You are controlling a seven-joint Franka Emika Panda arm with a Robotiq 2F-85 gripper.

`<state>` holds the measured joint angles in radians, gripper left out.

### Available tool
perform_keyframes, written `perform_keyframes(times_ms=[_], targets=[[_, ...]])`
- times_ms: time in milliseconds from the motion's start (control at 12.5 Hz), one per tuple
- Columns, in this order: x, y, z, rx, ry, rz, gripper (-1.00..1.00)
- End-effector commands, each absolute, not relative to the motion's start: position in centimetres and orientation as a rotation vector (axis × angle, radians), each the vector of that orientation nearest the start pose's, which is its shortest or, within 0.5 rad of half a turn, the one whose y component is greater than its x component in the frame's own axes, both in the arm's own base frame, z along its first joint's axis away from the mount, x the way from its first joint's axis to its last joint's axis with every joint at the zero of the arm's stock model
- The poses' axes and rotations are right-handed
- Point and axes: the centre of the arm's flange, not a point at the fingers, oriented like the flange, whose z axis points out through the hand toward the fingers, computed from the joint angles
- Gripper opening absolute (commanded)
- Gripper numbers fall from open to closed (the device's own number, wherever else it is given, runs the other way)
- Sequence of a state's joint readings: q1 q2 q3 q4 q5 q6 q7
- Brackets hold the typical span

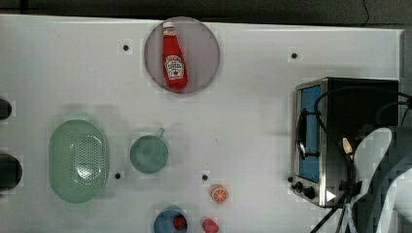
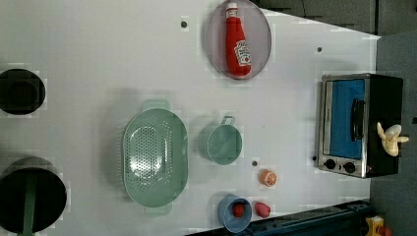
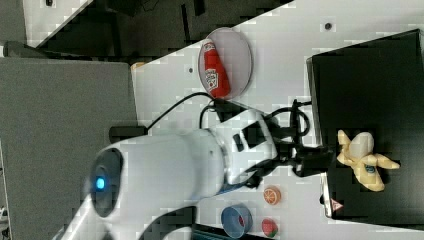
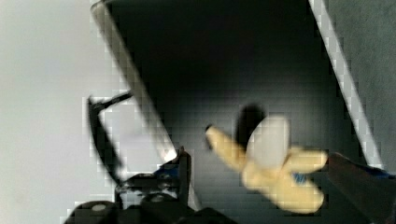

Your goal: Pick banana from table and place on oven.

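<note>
Top view, left to right: a green colander (image 1: 77,160), a green pot (image 1: 148,154), a ketchup bottle (image 1: 174,57) on a round plate (image 1: 204,43), an orange slice (image 1: 219,194) and the toaster oven (image 1: 335,141) are laid out across the white table (image 1: 252,121).
Banana position: the banana (image 3: 362,160) is seen lying on the oven's black top in the right view, near the front edge; it is partly peeled, with yellow peel strips splayed around a pale core.
Gripper state: the gripper (image 3: 312,161) is moving above the banana with its jaws spread wide and nothing between them.
Task stage: the placing is judged done.
Handling: the banana is judged a light, fairly stiff toy, likely to roll little on its splayed peels.
Grasp point: the pale core or the thick middle is judged the best hold, not a thin peel strip.
</note>
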<state>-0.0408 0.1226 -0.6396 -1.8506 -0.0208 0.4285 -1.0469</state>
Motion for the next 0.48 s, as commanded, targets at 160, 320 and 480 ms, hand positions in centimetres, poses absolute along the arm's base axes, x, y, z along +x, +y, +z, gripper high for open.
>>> perform_keyframes(times_ms=[160, 320, 480], targets=[[47.8, -27.7, 57.9, -3.055, 0.822, -0.006, 1.0], [48.3, -21.8, 60.5, -2.977, 1.015, 0.006, 1.0], [49.0, -15.8, 62.5, -2.928, 1.134, -0.047, 1.0]])
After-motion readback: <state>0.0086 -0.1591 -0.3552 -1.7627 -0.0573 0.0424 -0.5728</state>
